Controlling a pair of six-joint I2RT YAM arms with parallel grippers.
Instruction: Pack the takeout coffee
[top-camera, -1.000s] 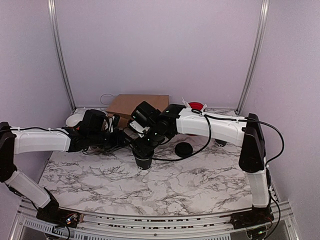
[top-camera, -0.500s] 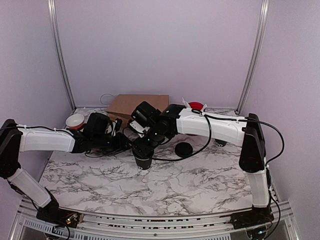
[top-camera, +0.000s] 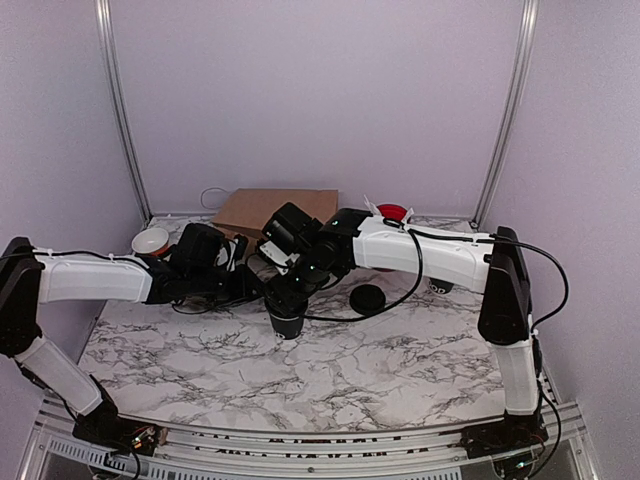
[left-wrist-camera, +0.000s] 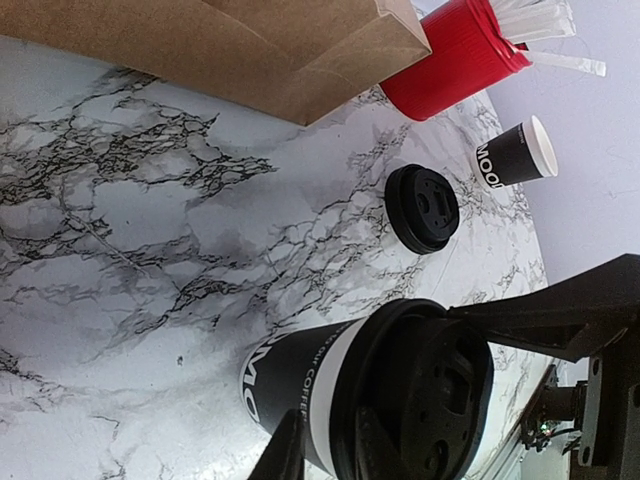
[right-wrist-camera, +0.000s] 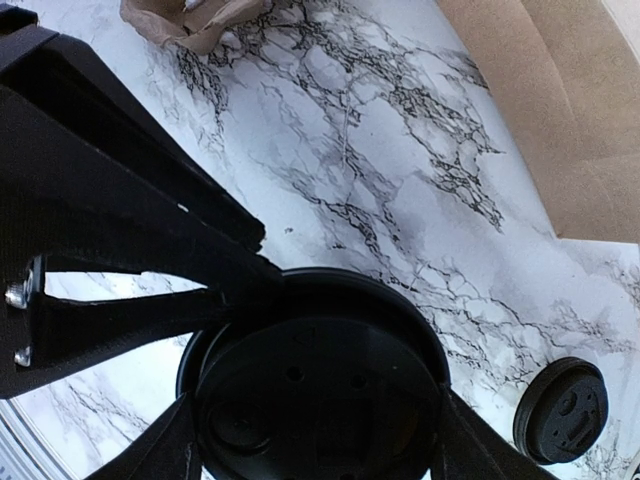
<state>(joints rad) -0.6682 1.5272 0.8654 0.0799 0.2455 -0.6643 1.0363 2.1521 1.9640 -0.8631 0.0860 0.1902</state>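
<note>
White marble tabletop (left-wrist-camera: 120, 200) carries the takeout coffee cup (left-wrist-camera: 290, 385) near the middle of the overhead frame. The right gripper (right-wrist-camera: 312, 400) clamps both edges of the fitted lid (right-wrist-camera: 310, 330) from above. The left gripper (left-wrist-camera: 328, 415) has its fingers close together at the cup's rim; whether they pinch it is unclear. Only the left wrist view plainly shows a second, uncovered black cup (left-wrist-camera: 515, 152), upper right, near the red cup (left-wrist-camera: 445, 60) holding white sticks (left-wrist-camera: 545, 25). A loose lid (left-wrist-camera: 422, 208) lies flat below them, and a brown paper bag (left-wrist-camera: 250, 45) lies along the top.
</note>
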